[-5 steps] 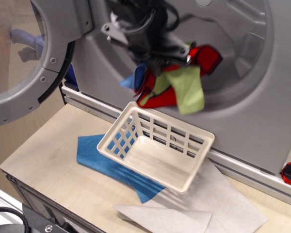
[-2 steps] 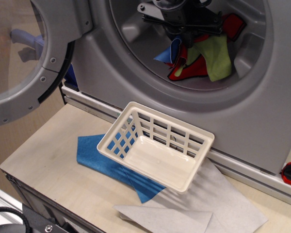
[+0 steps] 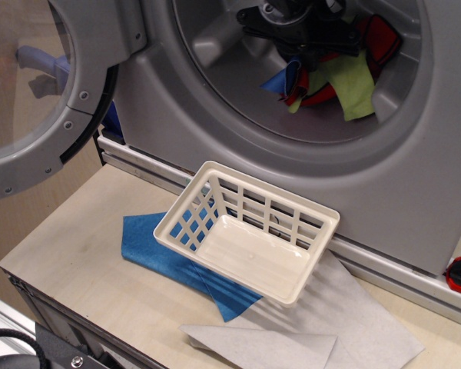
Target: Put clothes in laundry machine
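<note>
Clothes: the clothes [image 3: 334,73] hang just under my gripper [image 3: 311,48], inside the mouth of the washer [image 3: 215,100]; red, lime-green and blue pieces bunched together.
Change: a second ago the bundle hung outside the drum, above the basket [image 3: 250,242]; since then I have carried it deeper in, and in the last half second it has gone further back and to the right.
Meaning: I judge the carry nearly done; what is left is to let go and back out, and the cloth should drop onto the drum floor.
Gripper: closed on the bundle from above, as far as I can see; the fingertips are buried in cloth, but the pieces dangle from them.
Cloth feel: thin, limp, with dark edging on the red; folds hang freely, so a corner could snag on release.
Washer: grey moulded metal-look front, wide round drum mouth around the gripper, ribbed inside wall behind it.
Door [image 3: 42,92]: round, grey-rimmed, glass, swung open far to the left of the gripper.
Basket: white slotted plastic, rectangular, empty, well below the gripper.
Sheets: flat blue sheet [image 3: 150,246] under the basket; pale grey sheets [image 3: 353,323] lower right.
</note>
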Robot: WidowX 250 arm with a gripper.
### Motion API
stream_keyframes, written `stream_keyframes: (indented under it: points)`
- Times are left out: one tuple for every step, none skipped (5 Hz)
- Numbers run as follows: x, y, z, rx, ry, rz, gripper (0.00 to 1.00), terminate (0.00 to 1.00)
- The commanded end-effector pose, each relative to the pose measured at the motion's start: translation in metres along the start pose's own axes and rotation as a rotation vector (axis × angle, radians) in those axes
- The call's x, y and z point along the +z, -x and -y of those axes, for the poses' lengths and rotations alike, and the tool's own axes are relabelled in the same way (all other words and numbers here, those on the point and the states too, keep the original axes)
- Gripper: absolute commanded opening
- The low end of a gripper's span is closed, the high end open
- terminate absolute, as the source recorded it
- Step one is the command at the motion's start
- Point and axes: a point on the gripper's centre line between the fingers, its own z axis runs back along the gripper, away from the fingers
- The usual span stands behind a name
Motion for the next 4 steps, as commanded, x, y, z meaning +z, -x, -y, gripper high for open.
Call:
stream_keyframes:
  points:
    - [-0.009, -0.020, 0.000, 0.025, 0.022, 0.062, 0.00, 0.00]
    - [-0.011, -0.019, -0.003, 0.015, -0.003, 0.042, 1.00, 0.00]
    - [-0.009, -0.017, -0.003, 0.035, 0.014, 0.076, 1.00, 0.00]
    - [0.002, -0.011, 0.001, 0.050, 0.062, 0.053, 1.00, 0.00]
